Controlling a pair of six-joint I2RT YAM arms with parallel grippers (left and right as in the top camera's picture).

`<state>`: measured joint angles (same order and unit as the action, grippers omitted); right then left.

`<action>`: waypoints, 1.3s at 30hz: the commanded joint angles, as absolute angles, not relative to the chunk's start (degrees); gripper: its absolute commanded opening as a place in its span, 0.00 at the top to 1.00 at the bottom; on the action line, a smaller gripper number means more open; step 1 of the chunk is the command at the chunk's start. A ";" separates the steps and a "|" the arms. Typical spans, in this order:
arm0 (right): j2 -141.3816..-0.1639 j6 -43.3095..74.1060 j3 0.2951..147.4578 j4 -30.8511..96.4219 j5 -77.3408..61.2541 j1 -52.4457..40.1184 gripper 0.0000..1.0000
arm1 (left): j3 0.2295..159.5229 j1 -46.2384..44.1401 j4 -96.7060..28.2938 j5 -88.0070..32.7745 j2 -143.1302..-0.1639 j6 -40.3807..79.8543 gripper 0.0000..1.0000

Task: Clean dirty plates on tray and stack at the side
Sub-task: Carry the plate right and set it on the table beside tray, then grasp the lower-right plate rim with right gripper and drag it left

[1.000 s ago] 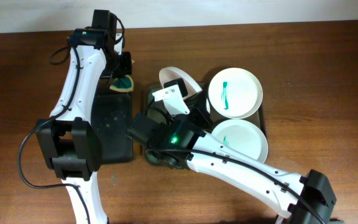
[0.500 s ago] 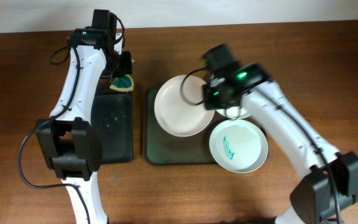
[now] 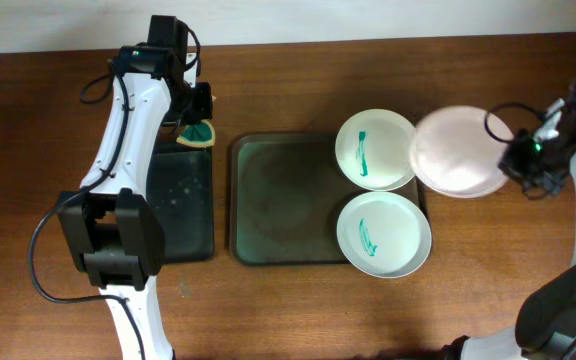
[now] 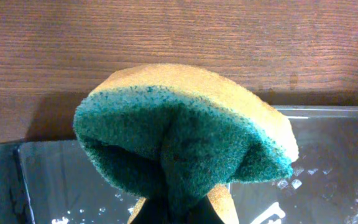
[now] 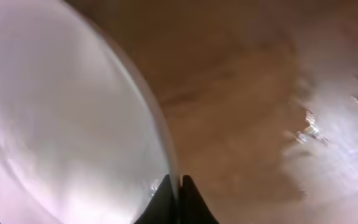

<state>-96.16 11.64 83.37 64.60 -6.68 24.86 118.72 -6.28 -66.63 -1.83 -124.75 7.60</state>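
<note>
Right fingers (image 5: 190, 204) pinching rim of clean plate (image 3: 458, 152), beside tray (image 3: 278, 200), left fingers (image 4: 185, 215) squeezing sponge (image 4: 179, 137)

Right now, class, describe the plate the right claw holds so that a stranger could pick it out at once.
Find the large dark tray at the centre. Two white plates sit at its right end; the held plate hangs just beyond them, off the tray, its rim pinched by the right claw. Unlike them, it shows no green smear.
</note>
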 commanded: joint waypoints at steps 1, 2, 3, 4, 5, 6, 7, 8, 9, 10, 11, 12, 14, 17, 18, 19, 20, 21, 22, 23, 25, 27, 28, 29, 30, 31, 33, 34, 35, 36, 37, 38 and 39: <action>-95.64 10.74 76.38 59.40 -2.70 28.80 0.96 | 119.83 -6.04 -66.48 -1.41 -124.77 8.10 1.00; -95.92 10.72 74.70 57.41 -2.70 29.95 0.96 | 119.83 -6.04 -66.48 -1.15 -124.77 8.10 1.00; -96.18 10.76 73.56 55.99 -2.72 30.96 0.96 | 119.83 -6.07 -66.48 -0.93 -124.77 8.10 1.00; -96.42 10.76 72.29 54.35 -2.74 32.10 0.96 | 119.83 -6.07 -66.48 -0.58 -124.77 8.10 1.00; -96.68 10.74 71.37 53.15 -2.74 33.10 0.96 | 119.83 -6.09 -66.48 -0.60 -124.77 8.10 1.00; -97.03 10.74 70.72 52.27 -2.74 33.93 0.96 | 119.83 -6.11 -66.46 -0.60 -124.77 8.10 1.00; -97.32 10.72 70.17 51.51 -2.72 34.26 0.96 | 119.83 -6.11 -66.46 -0.60 -124.77 8.10 1.00; -97.62 10.70 69.69 50.78 -2.72 34.24 0.96 | 119.83 -6.11 -66.46 -0.60 -124.77 8.10 1.00; -97.97 10.70 69.34 50.26 -2.74 34.09 0.96 | 119.83 -6.11 -66.46 -0.60 -124.77 8.10 1.00; -98.30 10.70 69.01 49.91 -2.72 33.74 0.96 | 119.83 -6.11 -66.46 -0.60 -124.77 8.10 1.00; -98.72 10.70 68.77 49.58 -2.76 33.39 0.96 | 119.83 -6.11 -66.48 -0.60 -124.77 8.10 1.00; -99.04 10.70 68.73 49.52 -2.74 33.06 0.95 | 119.83 -6.11 -66.46 -0.60 -124.77 8.10 1.00; -99.66 10.70 68.73 49.56 -2.74 32.18 0.87 | 119.83 -6.22 -66.43 -0.60 -124.77 8.10 1.00; -99.70 10.72 68.82 49.89 -2.96 30.98 0.69 | 119.83 -6.22 -66.08 -0.62 -124.77 8.10 1.00; -99.70 10.72 69.06 50.30 -3.20 30.63 0.66 | 119.83 -6.22 -66.04 -0.62 -124.77 8.10 1.00; -99.68 10.70 69.65 51.59 -3.75 30.20 0.63 | 119.83 -6.22 -66.00 -0.62 -124.77 8.10 1.00; -99.63 10.59 70.57 53.36 -4.45 29.89 0.62 | 119.83 -6.22 -66.00 -0.62 -124.77 8.10 1.00; -99.50 9.34 71.83 55.40 -5.80 29.52 0.61 | 119.83 -6.22 -66.00 -0.62 -124.77 8.10 1.00; -99.07 8.01 73.82 58.33 -8.14 29.06 0.58 | 119.83 -6.22 -66.00 -0.62 -124.77 8.10 1.00; -98.80 7.33 74.89 59.83 -9.32 28.80 0.57 | 119.83 -6.22 -66.00 -0.62 -124.77 8.10 1.00; -97.45 4.19 78.32 65.39 -14.04 27.46 0.57 | 119.83 -6.22 -66.00 -0.62 -124.77 8.10 1.00; -96.47 1.21 79.59 69.14 -17.37 25.32 0.56 | 119.83 -6.22 -65.95 -0.62 -124.77 8.10 1.00; -96.27 0.36 79.57 70.41 -17.85 24.16 0.56 | 119.83 -6.22 -65.78 -0.62 -124.77 8.10 1.00; -96.27 -0.93 79.42 72.40 -17.78 22.00 0.56 | 119.83 -6.22 -65.56 -0.62 -124.77 8.10 1.00; -96.36 -1.72 79.00 73.17 -17.63 20.32 0.55 | 119.83 -6.22 -65.34 -0.62 -124.77 8.10 1.00; -96.36 -1.72 77.91 73.58 -16.82 17.45 0.56 | 119.83 -6.22 -65.19 -0.62 -124.77 8.10 1.00; -96.36 -1.63 75.55 73.28 -14.90 13.50 0.56 | 119.83 -6.22 -65.21 -0.62 -124.77 8.10 1.00; -96.49 0.16 73.32 72.84 -12.32 10.52 0.56 | 119.83 -6.22 -65.21 -0.62 -124.77 8.10 1.00; -96.51 1.19 72.38 72.53 -11.07 9.56 0.56 | 119.83 -6.22 -65.21 -0.62 -124.77 8.10 1.00; -96.51 2.61 71.02 71.99 -9.28 8.29 0.56 | 119.83 -6.22 -65.21 -0.62 -124.77 8.10 1.00; -96.51 3.77 69.84 71.40 -7.86 7.29 0.56 | 119.83 -6.22 -65.21 -0.62 -124.77 8.10 1.00; -96.51 4.97 68.36 70.48 -6.57 6.17 0.55 | 119.83 -6.22 -65.21 -0.62 -124.77 8.10 1.00; -96.51 5.26 67.26 69.67 -6.09 5.50 0.56 | 119.83 -6.22 -65.21 -0.62 -124.77 8.10 1.00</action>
